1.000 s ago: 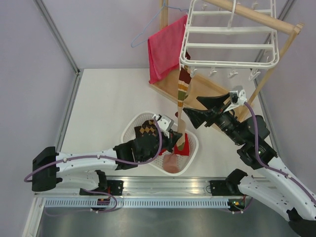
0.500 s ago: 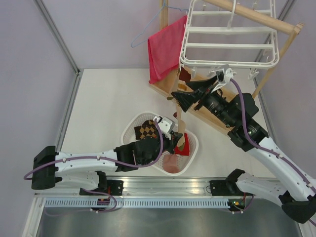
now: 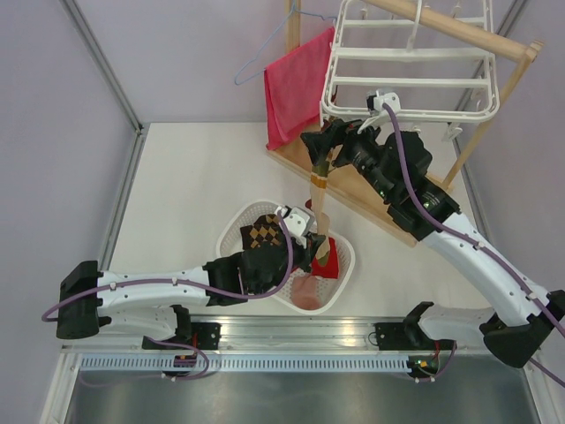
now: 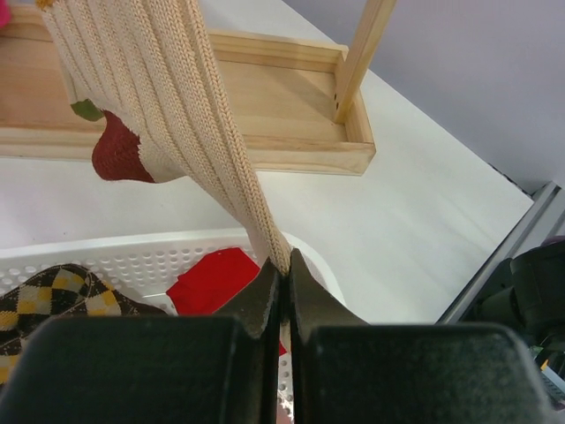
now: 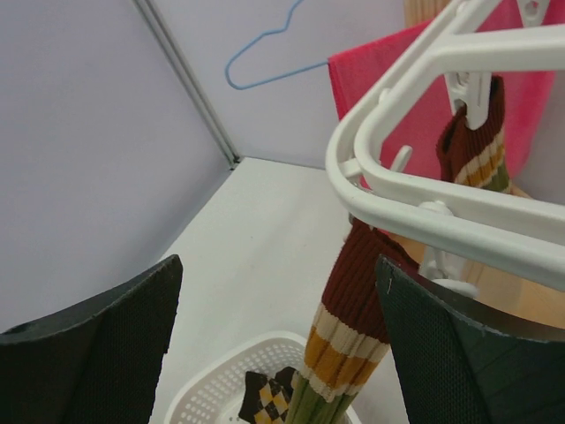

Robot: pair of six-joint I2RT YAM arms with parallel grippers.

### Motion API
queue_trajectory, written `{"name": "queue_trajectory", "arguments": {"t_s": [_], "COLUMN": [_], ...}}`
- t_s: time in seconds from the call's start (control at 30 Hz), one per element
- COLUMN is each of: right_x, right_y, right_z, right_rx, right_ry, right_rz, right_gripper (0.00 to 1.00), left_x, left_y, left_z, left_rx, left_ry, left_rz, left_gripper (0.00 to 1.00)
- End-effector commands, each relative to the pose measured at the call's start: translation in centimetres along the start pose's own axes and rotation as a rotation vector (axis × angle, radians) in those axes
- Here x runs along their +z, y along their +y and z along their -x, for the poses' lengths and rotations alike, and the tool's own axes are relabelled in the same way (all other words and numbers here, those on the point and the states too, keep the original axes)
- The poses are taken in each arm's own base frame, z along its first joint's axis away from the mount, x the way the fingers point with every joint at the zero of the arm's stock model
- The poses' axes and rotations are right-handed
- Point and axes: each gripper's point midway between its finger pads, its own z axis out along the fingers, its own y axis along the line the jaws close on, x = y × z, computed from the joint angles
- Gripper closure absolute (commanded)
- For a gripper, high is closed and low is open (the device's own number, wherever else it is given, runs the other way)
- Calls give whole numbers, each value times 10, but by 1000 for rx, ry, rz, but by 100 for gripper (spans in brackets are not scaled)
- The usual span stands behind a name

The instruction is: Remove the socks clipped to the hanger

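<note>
The white hanger hangs at the back right. From a clip on its near left corner a striped sock runs taut down to the basket. My left gripper is shut on the sock's cream lower end, its fingertips pinched over the basket rim. My right gripper stands open just under the hanger. The sock's maroon and orange bands lie between its wide fingers, apart from both. Argyle socks, a red sock and a pale pink one lie in the basket.
The white perforated basket stands at the table's near middle. A wooden stand carries the hanger, with its base tray behind the basket. A red-pink towel and a thin blue wire hanger hang at the back.
My right arm has swung up and to the left, from beside the basket to the sock's top under the hanger's corner, jaws still wide. The left gripper has kept its hold.
</note>
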Motion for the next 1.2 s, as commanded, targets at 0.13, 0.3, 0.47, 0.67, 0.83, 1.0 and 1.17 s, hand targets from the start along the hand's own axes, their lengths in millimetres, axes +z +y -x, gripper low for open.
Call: {"name": "queue_trajectory", "arguments": {"t_s": [0.13,0.3,0.47,0.67,0.83,1.0,1.17], "right_x": [0,14,26,32,27,17,9], "right_y": [-14,-7,-9,-9,-10,-11,-12], "right_z": [9,2,-3,-12,-7,10,20], "right_rx": [-36,-88,-139,-159,-161,-151,-150], "right_ry": [-40,-37,-45,-39,-55,-90,-107], "right_rz": [-176,-239,-330,-371,-384,-391,-394], "right_gripper": [7,7,8,7,8,7,7], "left_x": [2,2,-1,-3,-4,-3,-3], "left_y": [-3,-4,-2,-2,-1,-1,-2], "left_z": [17,18,19,19,19,18,16], "left_rx": [36,54,52,52,59,59,56], "left_ry": [-29,-29,-34,-34,-36,-33,-29], "left_rz": [7,3,0,-8,-5,-4,-7], "left_gripper": [98,98,98,98,98,98,98]}}
